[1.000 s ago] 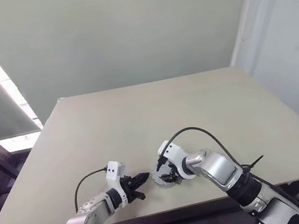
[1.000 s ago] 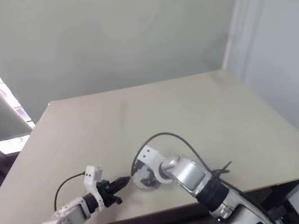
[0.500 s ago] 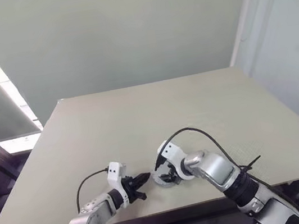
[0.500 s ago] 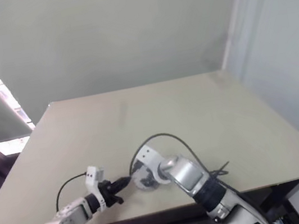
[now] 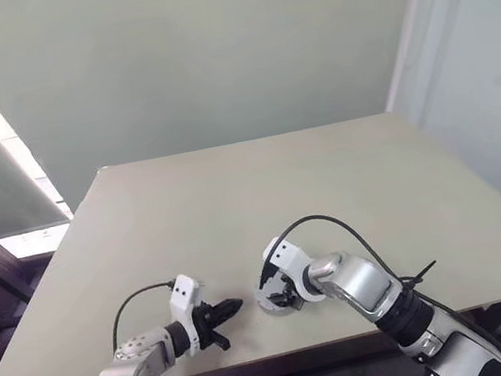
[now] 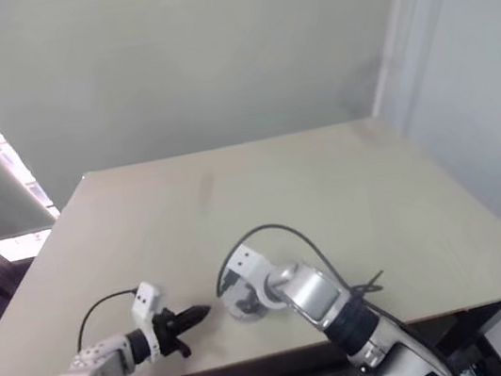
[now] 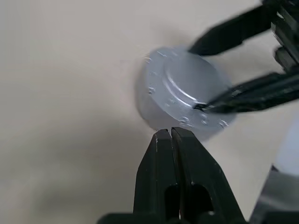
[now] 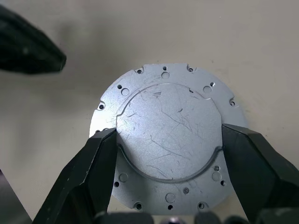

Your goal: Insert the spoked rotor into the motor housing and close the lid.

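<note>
Even soft light, bright window strip at left, faint shadows on table (image 5: pixel 233 200), left wrist view blurry

Left end effector (image 5: pixel 231 305): black fingers pressed together, pointing right, low over near bench edge. Right end effector (image 8: pixel 163 142): black fingers spread wide, angled down and left, clamped on round silver disc's raised centre.

A plain beige worktop (image 5: pixel 345 182) carries a single round silver metal puck (image 8: pixel 166 135) near its front edge. The puck lies flat on the surface, its scratched grey face up, with small holes ringing the rim around a raised centre.
</note>
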Action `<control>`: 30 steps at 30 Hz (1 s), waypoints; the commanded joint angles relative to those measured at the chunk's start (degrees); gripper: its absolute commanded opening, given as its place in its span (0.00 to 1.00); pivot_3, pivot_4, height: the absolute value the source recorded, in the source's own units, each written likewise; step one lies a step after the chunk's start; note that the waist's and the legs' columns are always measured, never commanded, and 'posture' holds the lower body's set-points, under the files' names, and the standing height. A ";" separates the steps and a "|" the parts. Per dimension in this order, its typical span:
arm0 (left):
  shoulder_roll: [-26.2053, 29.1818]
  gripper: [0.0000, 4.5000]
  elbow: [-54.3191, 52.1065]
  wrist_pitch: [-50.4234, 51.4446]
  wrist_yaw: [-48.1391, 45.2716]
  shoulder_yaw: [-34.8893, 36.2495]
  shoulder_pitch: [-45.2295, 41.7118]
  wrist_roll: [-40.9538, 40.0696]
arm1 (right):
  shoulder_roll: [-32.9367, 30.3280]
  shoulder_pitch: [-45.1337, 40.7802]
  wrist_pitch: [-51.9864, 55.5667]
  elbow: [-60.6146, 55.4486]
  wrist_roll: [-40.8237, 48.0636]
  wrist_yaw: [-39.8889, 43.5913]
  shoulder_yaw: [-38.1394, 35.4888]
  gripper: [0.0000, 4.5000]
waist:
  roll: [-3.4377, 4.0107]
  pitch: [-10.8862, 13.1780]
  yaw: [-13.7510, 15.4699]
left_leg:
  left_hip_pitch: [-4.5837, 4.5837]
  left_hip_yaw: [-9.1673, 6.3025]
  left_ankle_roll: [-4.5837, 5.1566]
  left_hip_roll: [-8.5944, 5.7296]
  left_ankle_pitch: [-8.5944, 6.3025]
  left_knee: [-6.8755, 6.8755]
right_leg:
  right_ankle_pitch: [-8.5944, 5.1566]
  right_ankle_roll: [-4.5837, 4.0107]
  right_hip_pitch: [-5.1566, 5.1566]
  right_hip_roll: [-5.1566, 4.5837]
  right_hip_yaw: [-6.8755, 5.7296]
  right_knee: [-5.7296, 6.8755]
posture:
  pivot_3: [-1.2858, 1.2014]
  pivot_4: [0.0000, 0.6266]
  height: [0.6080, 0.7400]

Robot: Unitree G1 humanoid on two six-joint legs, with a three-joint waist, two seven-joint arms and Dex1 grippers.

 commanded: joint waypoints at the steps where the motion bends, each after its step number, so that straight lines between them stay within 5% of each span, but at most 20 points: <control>1: 1.12 0.00 -0.52 -2.74 -1.95 -1.77 -1.06 2.09 | -1.88 1.09 1.75 3.52 -0.92 -0.63 1.34 0.71 | 0.00 0.00 -0.01 | 0.00 0.00 0.00 0.00 0.00 -0.01 | 0.00 0.00 -0.01 0.00 0.00 0.00 | 0.52 0.00 1.00; 29: -3.50 0.00 9.99 -8.15 0.12 -8.63 -7.78 12.65 | -2.91 1.00 0.64 3.74 -0.90 0.81 2.65 0.71 | 0.20 -0.19 0.04 | 0.06 -0.02 0.01 -0.01 0.00 -0.11 | -0.02 0.03 0.06 -0.02 -0.03 -0.04 | 0.52 0.00 1.00; 30: -3.54 0.00 10.16 -8.25 0.14 -8.68 -7.85 12.75 | -3.27 0.78 0.62 3.58 -0.83 1.35 3.28 0.79 | 0.25 -0.21 0.04 | 0.07 -0.03 0.01 -0.02 0.00 -0.11 | -0.02 0.03 0.07 -0.02 -0.04 -0.04 | 0.52 0.00 1.00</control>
